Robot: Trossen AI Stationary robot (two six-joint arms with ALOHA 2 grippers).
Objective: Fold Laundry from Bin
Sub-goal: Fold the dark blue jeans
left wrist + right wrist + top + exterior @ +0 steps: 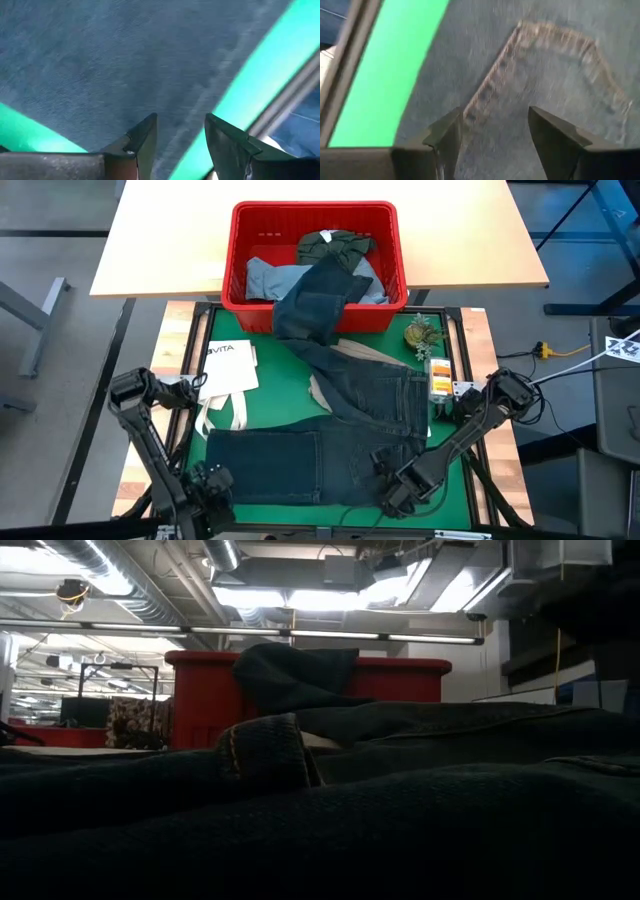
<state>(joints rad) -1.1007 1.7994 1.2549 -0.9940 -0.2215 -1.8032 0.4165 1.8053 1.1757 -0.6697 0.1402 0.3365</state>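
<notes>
Your dark jeans (330, 430) lay spread on the green mat (275, 395), 1 leg trailing up over the rim into the bin (313, 255), where more laundry (335, 248) sat. Both grippers hovered just above the denim at the near edge, the left gripper (180, 145) and right gripper (492, 140) each spread, pinching nothing. You should have judged the denim heavy, limp and grippy; the stitched pocket (560, 80) or hem offered the firmest hold.
</notes>
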